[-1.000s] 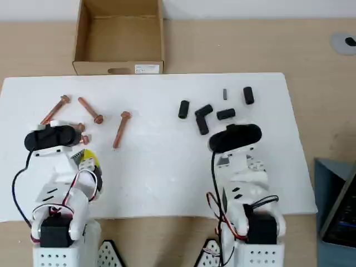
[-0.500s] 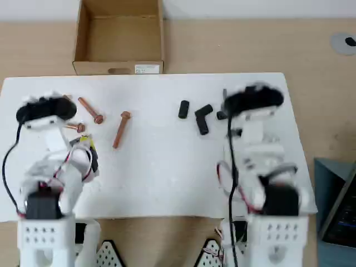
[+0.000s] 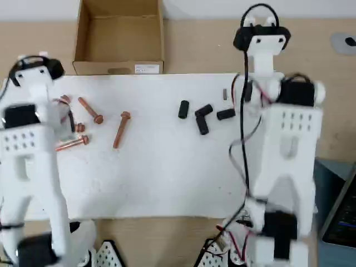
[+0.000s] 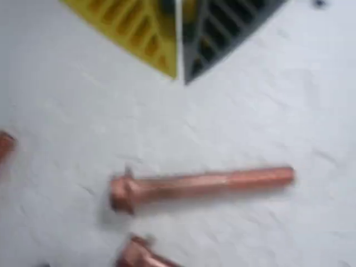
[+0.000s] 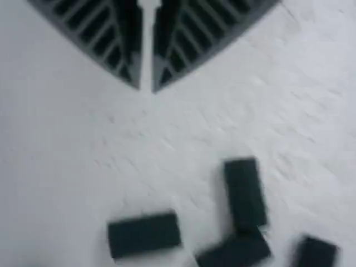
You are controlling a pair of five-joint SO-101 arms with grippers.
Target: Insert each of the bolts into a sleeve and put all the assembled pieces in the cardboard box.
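Two sets clenched, empty: left fingers (image 4: 139, 33) over bolt (image 4: 200, 183), right fingers (image 5: 100, 33) over sleeves (image 5: 144, 233); cardboard box (image 3: 82, 33) beyond white mat (image 3: 167, 178).

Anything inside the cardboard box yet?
Bare floor shows in the cardboard box; bolts and sleeves lie outside on the white sheet. Its near wall hides a strip of floor.

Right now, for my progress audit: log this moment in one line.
left gripper: shut, near a loose bolt | right gripper: shut, near loose sleeves | cardboard box: empty | assembled: none seen
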